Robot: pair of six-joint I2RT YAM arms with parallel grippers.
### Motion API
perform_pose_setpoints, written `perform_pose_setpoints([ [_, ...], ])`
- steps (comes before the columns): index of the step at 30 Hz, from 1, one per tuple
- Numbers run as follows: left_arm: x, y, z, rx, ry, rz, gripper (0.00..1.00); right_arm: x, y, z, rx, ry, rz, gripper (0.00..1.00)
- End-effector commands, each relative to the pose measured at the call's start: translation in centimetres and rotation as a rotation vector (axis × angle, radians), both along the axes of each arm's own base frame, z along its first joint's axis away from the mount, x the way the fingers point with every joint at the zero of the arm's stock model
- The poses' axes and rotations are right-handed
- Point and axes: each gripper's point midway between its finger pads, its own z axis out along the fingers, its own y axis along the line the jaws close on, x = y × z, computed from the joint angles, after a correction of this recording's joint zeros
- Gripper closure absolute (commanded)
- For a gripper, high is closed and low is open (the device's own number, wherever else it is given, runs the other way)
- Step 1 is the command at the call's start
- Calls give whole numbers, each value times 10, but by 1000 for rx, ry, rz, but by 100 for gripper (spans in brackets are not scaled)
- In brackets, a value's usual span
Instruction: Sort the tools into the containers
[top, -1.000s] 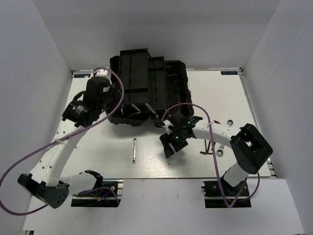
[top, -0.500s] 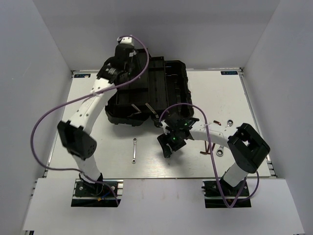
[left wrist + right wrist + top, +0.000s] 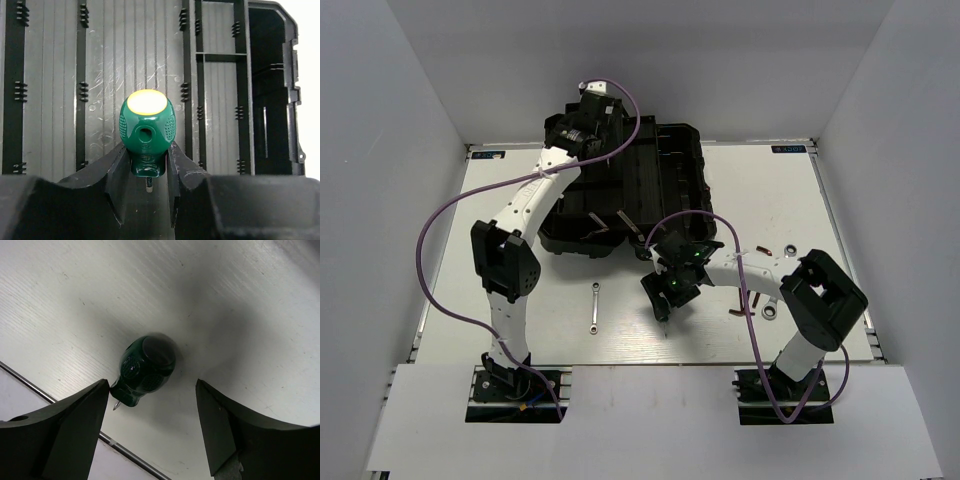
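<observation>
The black toolbox (image 3: 660, 180) lies open at the back of the table. My left gripper (image 3: 582, 118) hovers over its far left part, shut on a green-handled screwdriver (image 3: 146, 131), yellow cap up, above a ribbed compartment floor (image 3: 55, 100). My right gripper (image 3: 663, 298) is open just in front of the toolbox. The second green screwdriver (image 3: 145, 369) lies on the table between its fingers, close to the left finger (image 3: 85, 410). A small silver wrench (image 3: 594, 305) lies left of it. The larger wrench (image 3: 770, 312) and reddish hex keys (image 3: 747, 300) lie to the right.
White walls enclose the table on three sides. The toolbox has narrow divided bins (image 3: 220, 100) right of the wide compartment. The table's front edge rail (image 3: 75, 410) runs close under my right gripper. Small reddish pieces (image 3: 787, 246) lie near the right arm.
My left arm has swung from the toolbox's left side up and right over its back, carrying the screwdriver. My right gripper has shifted slightly left and stays open.
</observation>
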Motion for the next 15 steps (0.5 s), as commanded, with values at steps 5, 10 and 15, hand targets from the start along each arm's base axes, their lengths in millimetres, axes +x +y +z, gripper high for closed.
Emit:
perform_pose_setpoints([
  [5,-2,11,25,13,-46,16,46,10,14,5,10,-26,-9,24],
  [10,-7,14,46,3,-85,12,28,8,26,5,16,-15,7,31],
  [15,-15,19,75,1,-125,3,24,8,28,1,-22,-38,18,43],
])
